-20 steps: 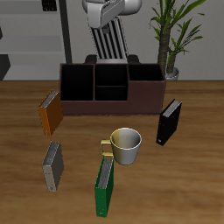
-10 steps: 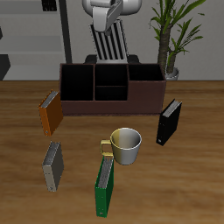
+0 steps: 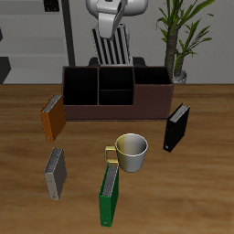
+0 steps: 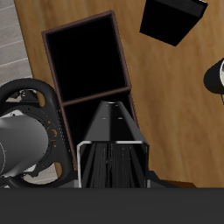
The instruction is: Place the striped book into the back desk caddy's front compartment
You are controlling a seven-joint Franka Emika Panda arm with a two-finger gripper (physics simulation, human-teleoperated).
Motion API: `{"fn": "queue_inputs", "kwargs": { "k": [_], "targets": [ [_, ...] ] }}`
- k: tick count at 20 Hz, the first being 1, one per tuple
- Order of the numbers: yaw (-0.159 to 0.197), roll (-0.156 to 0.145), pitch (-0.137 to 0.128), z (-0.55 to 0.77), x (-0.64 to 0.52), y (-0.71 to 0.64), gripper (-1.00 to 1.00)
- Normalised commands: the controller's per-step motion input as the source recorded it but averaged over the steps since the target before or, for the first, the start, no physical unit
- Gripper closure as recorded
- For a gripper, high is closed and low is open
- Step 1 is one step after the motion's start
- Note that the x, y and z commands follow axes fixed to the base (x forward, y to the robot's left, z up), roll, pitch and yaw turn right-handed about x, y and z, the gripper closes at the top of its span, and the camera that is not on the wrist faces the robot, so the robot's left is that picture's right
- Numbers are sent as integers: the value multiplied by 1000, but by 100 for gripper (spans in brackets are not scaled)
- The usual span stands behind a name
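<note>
My gripper (image 3: 113,26) is shut on the striped book (image 3: 114,46), which hangs tilted in the air above the back rim of the back desk caddy (image 3: 151,95). The caddy is a wide dark brown box with black cells. Its small front compartment (image 3: 116,101) in the middle section is open and empty, below and in front of the book. In the wrist view the book (image 4: 112,131) points down over the caddy, beside a big side cell (image 4: 83,57).
An orange book (image 3: 50,117), a grey book (image 3: 56,174), a green book (image 3: 110,194) and a black book (image 3: 176,127) stand in front of the caddy. A cream mug (image 3: 131,152) sits between them. A potted plant (image 3: 178,41) stands behind the caddy's end.
The gripper has shifted slightly with the striped book, and the book hangs a little lower and more upright over the caddy. Nothing else moved.
</note>
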Motion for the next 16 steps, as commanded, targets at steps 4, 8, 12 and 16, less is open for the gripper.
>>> {"fn": "queue_inputs", "kwargs": {
  "k": [4, 8, 12, 16],
  "targets": [
    [46, -32, -7, 87, 20, -116, 100],
    [13, -47, -19, 181, 67, -94, 100],
    [48, -39, -31, 200, 62, -3, 100],
    [27, -3, -23, 151, 79, 78, 100]
  ]
}}
